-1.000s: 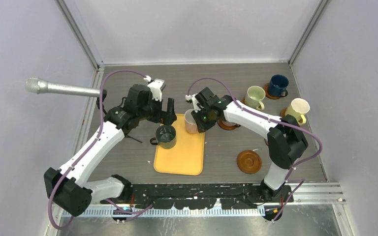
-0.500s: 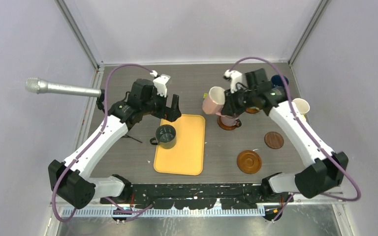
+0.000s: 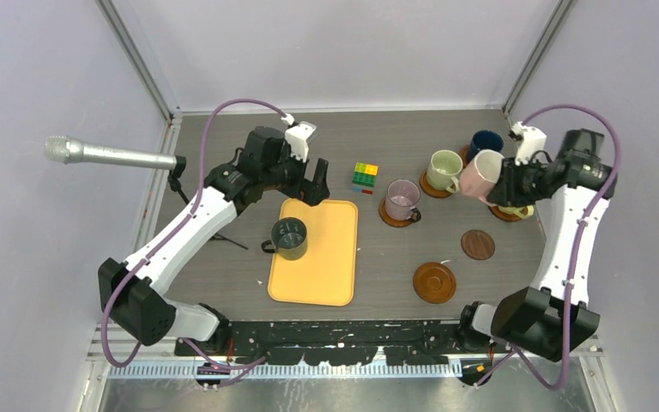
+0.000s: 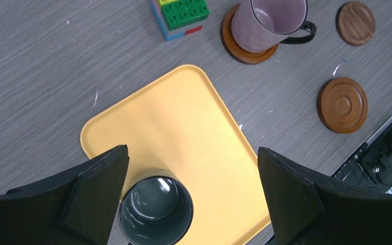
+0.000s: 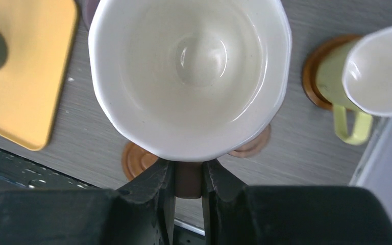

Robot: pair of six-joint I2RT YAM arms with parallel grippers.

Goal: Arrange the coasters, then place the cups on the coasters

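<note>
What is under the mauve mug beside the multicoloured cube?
A round brown coaster lies under the mauve mug. Only its rim shows around the mug's base. The coaster's middle is covered by the mug, so anything between them cannot be seen.

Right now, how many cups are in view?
6: dark green cup on the tray; mauve, light green, navy and pale yellow on coasters, the last mostly hidden behind the right arm from above; pink-cream in the right tool.

Dark green mug [image 4: 155, 212] cut by bottom edge, navy mug [image 3: 483, 142] half hidden
</note>
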